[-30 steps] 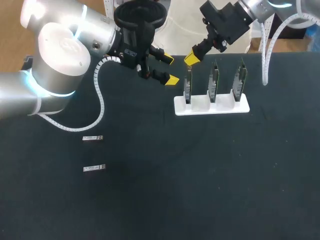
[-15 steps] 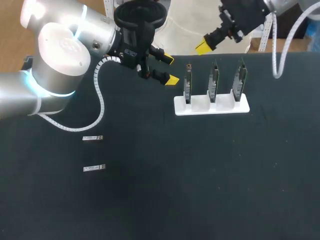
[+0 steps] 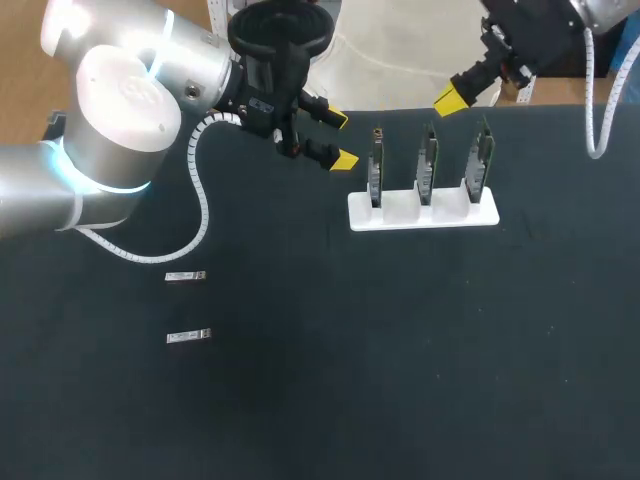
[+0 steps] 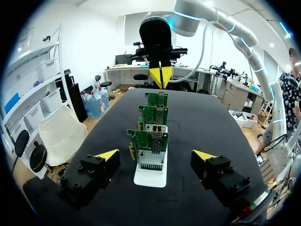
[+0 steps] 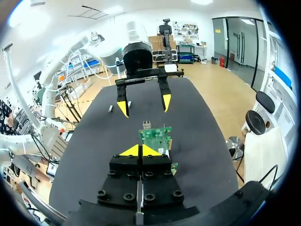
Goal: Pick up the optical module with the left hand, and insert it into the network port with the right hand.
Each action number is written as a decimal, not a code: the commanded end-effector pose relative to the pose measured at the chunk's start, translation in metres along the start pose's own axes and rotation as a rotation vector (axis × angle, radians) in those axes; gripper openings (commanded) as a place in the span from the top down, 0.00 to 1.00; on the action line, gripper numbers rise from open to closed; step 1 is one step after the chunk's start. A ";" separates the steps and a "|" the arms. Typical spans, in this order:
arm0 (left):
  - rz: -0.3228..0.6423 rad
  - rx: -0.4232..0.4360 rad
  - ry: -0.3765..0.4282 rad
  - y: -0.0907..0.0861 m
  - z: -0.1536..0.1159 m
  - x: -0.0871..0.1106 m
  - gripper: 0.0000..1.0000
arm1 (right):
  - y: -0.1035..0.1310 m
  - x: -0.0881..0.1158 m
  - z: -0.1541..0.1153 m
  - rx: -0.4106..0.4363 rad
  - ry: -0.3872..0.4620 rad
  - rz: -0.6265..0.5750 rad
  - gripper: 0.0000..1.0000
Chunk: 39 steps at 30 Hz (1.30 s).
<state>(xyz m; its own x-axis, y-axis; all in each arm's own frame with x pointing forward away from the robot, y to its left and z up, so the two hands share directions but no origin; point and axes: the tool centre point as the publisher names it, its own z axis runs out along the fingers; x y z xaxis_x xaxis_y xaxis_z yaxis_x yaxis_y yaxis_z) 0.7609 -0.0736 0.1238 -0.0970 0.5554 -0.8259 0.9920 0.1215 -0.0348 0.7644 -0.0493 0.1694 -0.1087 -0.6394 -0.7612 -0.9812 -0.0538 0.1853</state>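
Left end effector [image 3: 340, 140] gapes apart beside the card rack [image 3: 420, 215]; right end effector [image 3: 450, 98] pinched together, seemingly above it.

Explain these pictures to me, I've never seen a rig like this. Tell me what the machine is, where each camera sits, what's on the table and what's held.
It is a robot with two arms over a dark table. The head view looks down from above and behind; the other two come from cameras on each wrist, looking along the fingers. On the table stand three circuit cards upright in a white holder, and two small optical modules lie apart from it. The left pincer is open, the right pincer shut; neither holds anything.
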 end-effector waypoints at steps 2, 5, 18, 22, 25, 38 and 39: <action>-0.002 -0.002 0.004 0.000 0.000 -0.001 0.00 | 0.002 0.010 -0.007 -0.003 -0.021 0.009 1.00; -0.002 -0.002 0.004 0.000 0.000 -0.001 0.00 | 0.002 0.013 -0.009 -0.011 -0.014 0.006 1.00; -0.002 -0.002 0.004 0.000 0.000 -0.001 0.00 | 0.000 0.024 -0.011 -0.019 -0.013 0.017 1.00; -0.002 -0.002 0.004 0.000 0.000 -0.001 0.00 | -0.001 0.024 -0.011 -0.013 -0.023 0.019 1.00; -0.002 -0.002 0.004 0.000 0.000 -0.001 0.00 | -0.002 0.024 -0.011 -0.004 -0.033 0.020 1.00; -0.002 -0.002 0.004 0.000 0.000 -0.001 0.00 | -0.002 0.024 -0.011 0.001 -0.037 0.013 0.00; -0.002 -0.002 0.004 0.000 0.000 -0.001 0.00 | -0.002 0.024 -0.011 0.001 -0.037 0.013 0.00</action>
<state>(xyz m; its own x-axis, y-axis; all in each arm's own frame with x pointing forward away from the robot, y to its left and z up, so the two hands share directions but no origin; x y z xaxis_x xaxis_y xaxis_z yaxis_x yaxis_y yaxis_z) 0.7609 -0.0736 0.1238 -0.0970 0.5554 -0.8259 0.9920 0.1215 -0.0348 0.7668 -0.0726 0.1576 -0.1288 -0.6124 -0.7800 -0.9790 -0.0469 0.1985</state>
